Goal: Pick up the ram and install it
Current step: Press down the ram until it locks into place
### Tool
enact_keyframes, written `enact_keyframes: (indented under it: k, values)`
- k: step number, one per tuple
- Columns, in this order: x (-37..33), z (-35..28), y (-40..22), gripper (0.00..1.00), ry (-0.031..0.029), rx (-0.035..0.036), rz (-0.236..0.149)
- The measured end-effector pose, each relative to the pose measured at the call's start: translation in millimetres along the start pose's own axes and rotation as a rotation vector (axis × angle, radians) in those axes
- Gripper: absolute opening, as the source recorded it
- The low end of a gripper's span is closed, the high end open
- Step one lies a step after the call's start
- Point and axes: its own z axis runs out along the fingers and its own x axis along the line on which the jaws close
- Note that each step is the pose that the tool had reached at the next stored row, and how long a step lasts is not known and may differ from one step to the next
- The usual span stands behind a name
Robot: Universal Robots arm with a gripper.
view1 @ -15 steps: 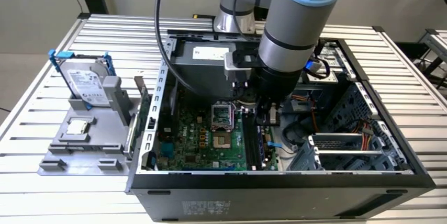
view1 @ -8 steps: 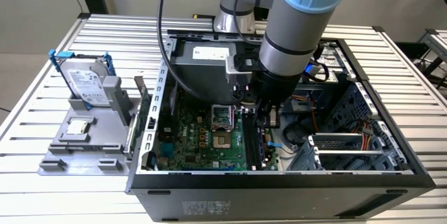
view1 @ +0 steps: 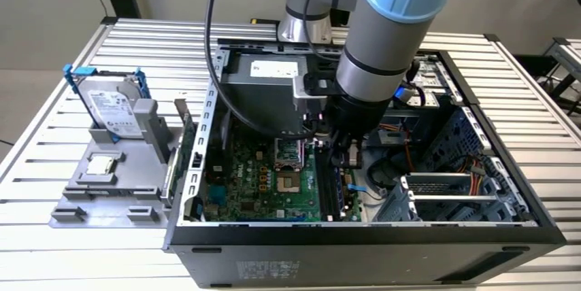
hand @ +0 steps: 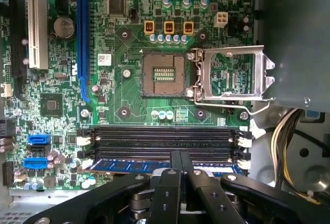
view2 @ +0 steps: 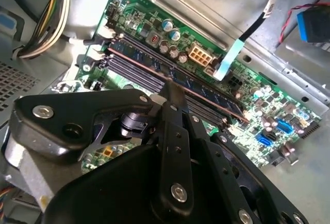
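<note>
My pincer [hand: 179, 168]: matt black metal links, dull steel screw heads.
My arm [view1: 386, 46]: smooth grey shell, glossy pale-blue plastic caps.
Ram [view2: 178, 82]: dark board with small matt black chips along it.
Motherboard [hand: 129, 87]: glossy green board, shiny solder points.
Socket frame [hand: 232, 77]: bare bright metal.
Case [view1: 363, 247]: matt black outer panels, dull grey sheet metal inside.
Bench [view1: 54, 250]: ribbed, brushed pale metal.
Hard drive [view1: 113, 104]: silvery metal in a blue plastic frame.

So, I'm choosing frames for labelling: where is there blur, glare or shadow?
Second wrist view: end effector up close looks soft, ram sharper. First wrist view: evenly lit, motherboard crisp. Exterior view: the arm shades the computer case interior.
</note>
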Motion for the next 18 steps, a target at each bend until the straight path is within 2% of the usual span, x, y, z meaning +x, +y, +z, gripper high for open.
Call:
enact_keyframes:
  k: [3,4,9,10,11,12,14,18]
  values:
    - [0.0,1.2,0.0,0.00,0.0002,-0.0065,0.000]
    - [0.1,-1.0,0.1,0.00,0.0006,-0.0067,0.000]
    - [-0.1,-22.6,0.8,0.00,0.0006,-0.0063,0.000]
    - [-0.2,-22.9,0.7,0.00,0.0004,-0.0003,0.000]
    - [-0.5,-22.6,0.7,0.00,0.0001,0.0128,0.000]
    - [-0.7,-22.0,0.7,0.00,0.0001,0.0207,0.000]
    - [-1.0,-18.9,0.6,0.00,0.0001,0.0236,0.000]
    - [-1.0,-11.7,0.3,0.00,0.0003,0.0238,0.000]
